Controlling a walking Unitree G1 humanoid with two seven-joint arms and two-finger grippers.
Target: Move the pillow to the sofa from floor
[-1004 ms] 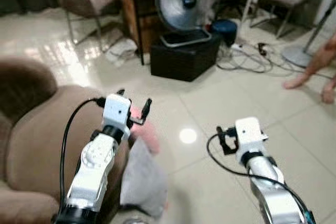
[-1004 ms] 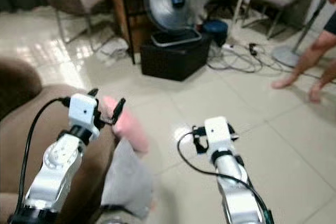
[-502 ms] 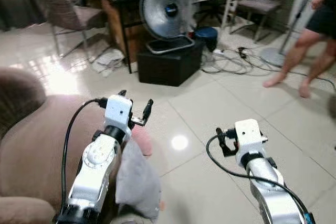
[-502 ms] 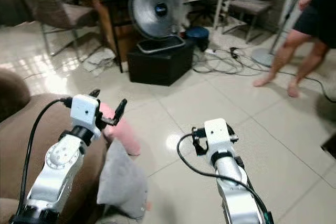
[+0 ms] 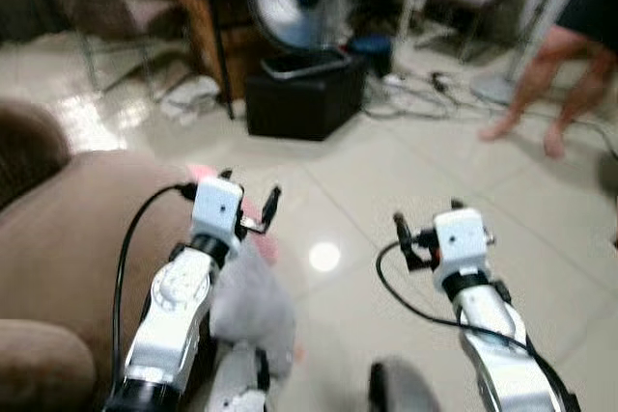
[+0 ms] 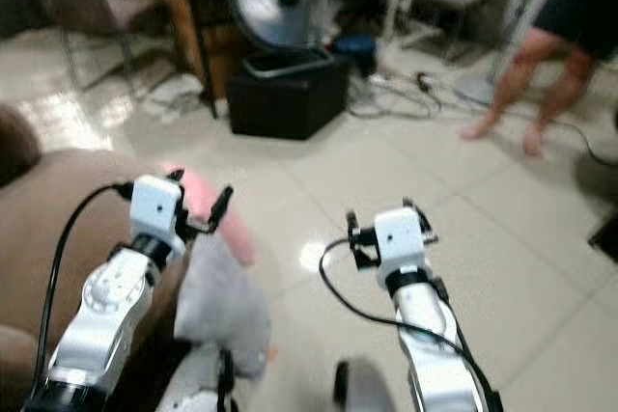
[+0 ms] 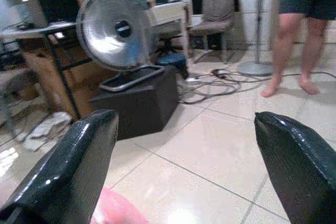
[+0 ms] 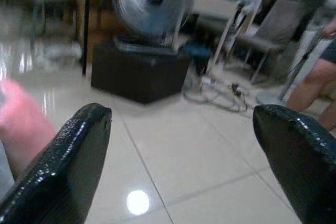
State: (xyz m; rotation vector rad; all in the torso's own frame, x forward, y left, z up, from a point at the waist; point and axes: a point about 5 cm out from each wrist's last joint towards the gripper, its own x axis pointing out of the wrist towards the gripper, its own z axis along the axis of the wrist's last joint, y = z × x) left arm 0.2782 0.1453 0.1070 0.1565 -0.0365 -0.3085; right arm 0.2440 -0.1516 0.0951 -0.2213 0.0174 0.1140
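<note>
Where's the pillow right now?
The pink-and-grey pillow rests on the floor beside the brown sofa, directly under the open left gripper, on the robot's left.

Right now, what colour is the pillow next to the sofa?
Pink and grey; the pillow shows best in the right eye view.

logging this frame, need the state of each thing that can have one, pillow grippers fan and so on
pillow: pink and grey, on the floor against the sofa's edge, held by neither gripper
left gripper: open, raised above the pillow
right gripper: open, over bare floor
fan: upright on a black box
person: standing, barefoot
</note>
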